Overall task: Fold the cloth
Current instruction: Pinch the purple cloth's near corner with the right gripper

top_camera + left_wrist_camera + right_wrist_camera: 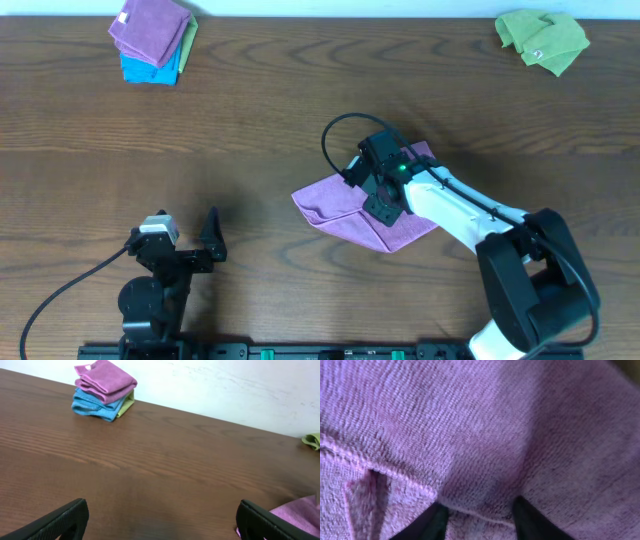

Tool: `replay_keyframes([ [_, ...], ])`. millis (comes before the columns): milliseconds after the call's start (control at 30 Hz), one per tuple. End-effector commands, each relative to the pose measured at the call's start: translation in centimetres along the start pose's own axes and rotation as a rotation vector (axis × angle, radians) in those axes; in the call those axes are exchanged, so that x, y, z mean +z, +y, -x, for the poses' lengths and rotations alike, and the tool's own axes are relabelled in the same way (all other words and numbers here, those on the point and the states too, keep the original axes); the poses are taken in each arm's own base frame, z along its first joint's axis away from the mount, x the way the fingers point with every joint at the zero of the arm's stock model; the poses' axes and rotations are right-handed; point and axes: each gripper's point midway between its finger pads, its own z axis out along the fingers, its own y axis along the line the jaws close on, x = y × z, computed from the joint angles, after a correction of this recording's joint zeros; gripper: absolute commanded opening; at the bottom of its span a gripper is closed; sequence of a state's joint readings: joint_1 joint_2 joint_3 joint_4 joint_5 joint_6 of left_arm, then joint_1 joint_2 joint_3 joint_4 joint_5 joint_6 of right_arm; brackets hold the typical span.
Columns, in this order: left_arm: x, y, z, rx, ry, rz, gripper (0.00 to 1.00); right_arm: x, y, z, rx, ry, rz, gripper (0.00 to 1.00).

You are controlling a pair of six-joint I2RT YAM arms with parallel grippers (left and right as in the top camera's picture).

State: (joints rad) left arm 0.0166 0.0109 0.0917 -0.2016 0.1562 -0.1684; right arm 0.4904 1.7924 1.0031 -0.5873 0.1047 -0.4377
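The right gripper (480, 519) digs into the lilac, fuzzy microfibre cloth (330, 205), but whether it has clamped cannot be told; a shallow pinch may slip. The left gripper (160, 521), at eight o'clock, gapes empty.

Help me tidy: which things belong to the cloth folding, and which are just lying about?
Job:
lilac cloth
right tool, down on it

Lying about:
stack of folded cloths
crumpled green cloth
left tool, open, idle

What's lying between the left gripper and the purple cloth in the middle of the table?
Nothing: in the overhead view, only bare wooden table lies between the left gripper and the cloth.
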Motion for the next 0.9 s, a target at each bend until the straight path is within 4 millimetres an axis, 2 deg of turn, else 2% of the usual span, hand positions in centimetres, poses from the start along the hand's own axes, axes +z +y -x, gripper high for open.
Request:
replay_keyframes([
  [0,0.3,0.4,-1.3,-0.002,0.028,0.009,0.95,0.4,0.0,-0.2,-0.013,0.014,-0.015,0.38],
  [100,0.3,0.4,-1.3,-0.002,0.028,0.009,0.95,0.4,-0.4,-0.2,-0.01,0.018,-0.04,0.31],
  [267,0.3,0.4,-1.3,-0.002,0.027,0.009,0.95,0.1,-1.0,0.3,0.016,0.011,-0.065,0.38],
  [467,0.3,0.4,-1.3,-0.002,0.027,0.009,0.95,-0.5,-1.4,0.8,0.018,-0.005,-0.072,0.41],
  [567,0.3,0.4,-1.3,-0.002,0.028,0.009,0.95,-0.5,-1.4,0.9,0.019,-0.008,-0.073,0.38],
  [667,0.3,0.4,-1.3,-0.002,0.027,0.009,0.95,-0.6,-1.6,1.3,0.021,-0.021,-0.079,0.32],
  [867,0.3,0.4,-1.3,-0.002,0.027,0.009,0.95,-0.8,-1.8,1.8,0.027,-0.035,-0.085,0.31],
])
